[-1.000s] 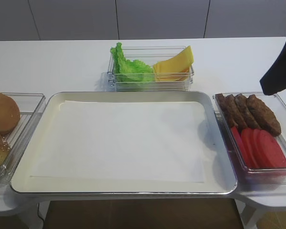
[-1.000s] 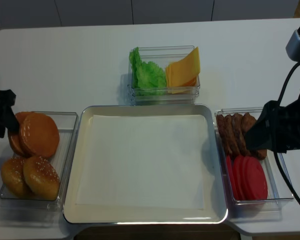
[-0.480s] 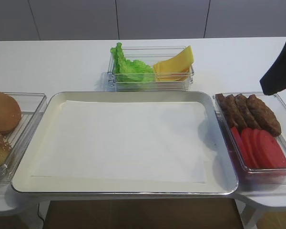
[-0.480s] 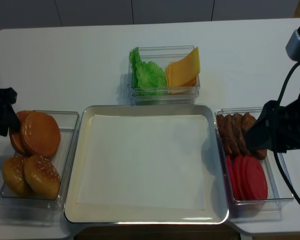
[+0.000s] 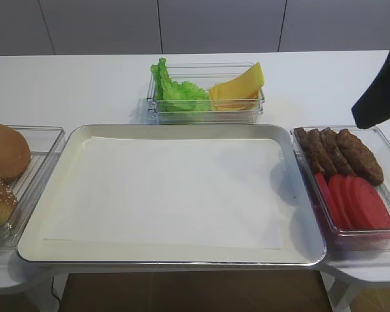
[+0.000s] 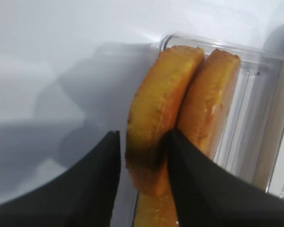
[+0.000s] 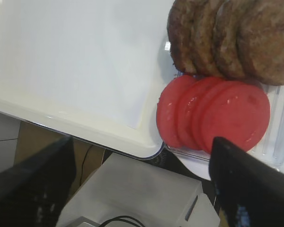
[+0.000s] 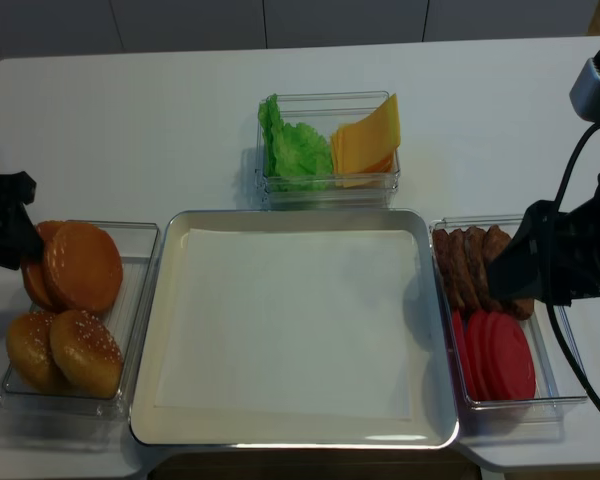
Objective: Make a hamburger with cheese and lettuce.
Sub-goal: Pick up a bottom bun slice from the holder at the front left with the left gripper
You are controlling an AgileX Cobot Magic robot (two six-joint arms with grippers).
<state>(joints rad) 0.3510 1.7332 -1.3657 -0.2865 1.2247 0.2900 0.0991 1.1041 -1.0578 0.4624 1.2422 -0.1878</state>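
The left gripper [image 6: 143, 156] pinches a bun half [image 6: 156, 127] on edge, one dark finger [image 6: 97, 184] on each flat side; the half stands upright in the left wrist view, its long axis running from 12 to 6 o'clock, crust edge up. A second bun half [image 6: 210, 104] leans against it at 3 o'clock, both at the end of a clear bun tray [image 6: 248, 94]; in the realsense high view that tray [image 8: 140, 300] lies at 9 o'clock of the baking tray [image 8: 170, 330], with two sesame bun tops [image 8: 85, 352] at its near end.

The baking tray, lined with white paper [image 8: 290, 320], sits at the middle of the white table [image 8: 130, 120]. At 12 o'clock of it a clear box [image 8: 325, 192] holds the lettuce [image 8: 298, 148] on its 9 o'clock side and the cheese [image 8: 368, 135] on its 3 o'clock side; the cheese slices lean up on edge, top corner pointing to about 1 o'clock; the lettuce leaves stand up along the box wall.

At 3 o'clock a clear tray [image 8: 560, 395] holds brown patties [image 8: 465, 265] at the far end and red tomato slices [image 8: 500, 358] at the near end. The right gripper [image 7: 141, 182] hangs above this tray, its fingers spread wide apart, holding nothing.
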